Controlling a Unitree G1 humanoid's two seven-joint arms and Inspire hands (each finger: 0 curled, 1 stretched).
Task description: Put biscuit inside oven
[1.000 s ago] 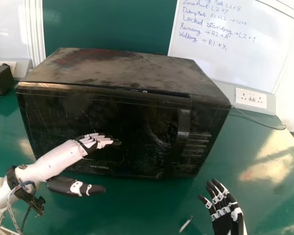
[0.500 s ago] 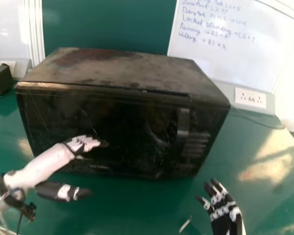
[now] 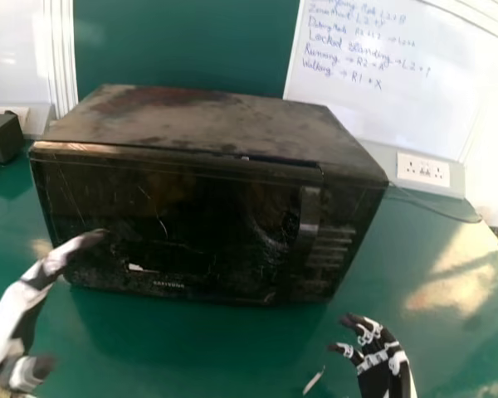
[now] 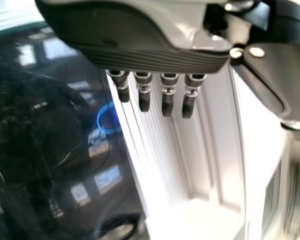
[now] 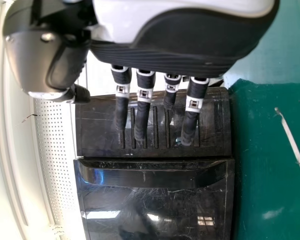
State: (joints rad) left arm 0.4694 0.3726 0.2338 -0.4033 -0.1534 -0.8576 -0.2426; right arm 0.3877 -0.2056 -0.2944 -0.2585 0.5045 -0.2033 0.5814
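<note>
Biscuit: location cannot be told. Microwave oven point(image 3: 191, 215) sits toward worktop's point(image 3: 216, 348) far edge, door closed. Left hand point(image 3: 15, 303) and right hand point(image 3: 386, 377): fingers apart from thumbs. Risk: a shallow hook slips off door handle point(image 3: 311, 214); a hard pull drags the oven.

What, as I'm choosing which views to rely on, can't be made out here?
The inside of the oven, so whether a biscuit is in there: head view, hidden by its dark front.
Exact outline of the left hand: head view, blurred.
Top of the writing on the whiteboard: head view, cut off by the top edge.
What the pale sliver on the table is: head view, too small.
</note>
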